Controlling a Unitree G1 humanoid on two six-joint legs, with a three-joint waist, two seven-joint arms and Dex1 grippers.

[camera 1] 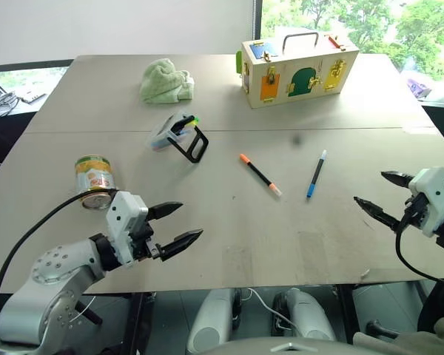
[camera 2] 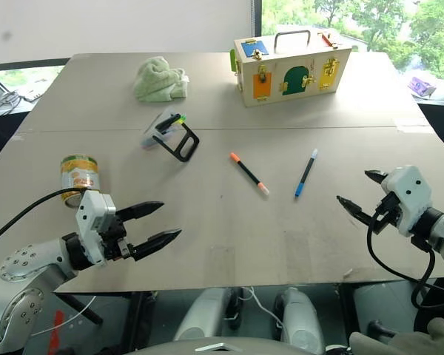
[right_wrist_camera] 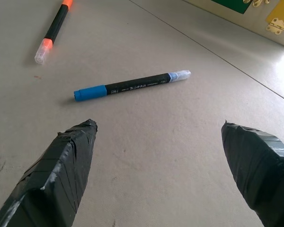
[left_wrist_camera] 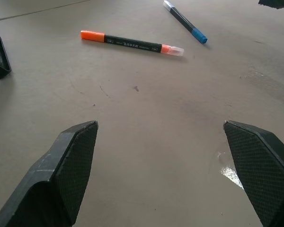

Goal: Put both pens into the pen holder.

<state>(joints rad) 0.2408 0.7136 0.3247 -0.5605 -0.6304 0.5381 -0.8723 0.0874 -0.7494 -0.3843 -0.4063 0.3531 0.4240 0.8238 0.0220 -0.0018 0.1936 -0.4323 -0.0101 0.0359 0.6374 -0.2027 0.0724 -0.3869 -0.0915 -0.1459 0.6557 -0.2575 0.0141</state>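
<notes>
Textured wedge fingertips (left_wrist_camera: pixel 75 161), slim pens (left_wrist_camera: pixel 132 44)

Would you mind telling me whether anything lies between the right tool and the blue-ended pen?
Nothing visible does: bare table lies between the open right tool and the blue-ended pen. The orange-ended pen lies apart, on its far side.
</notes>
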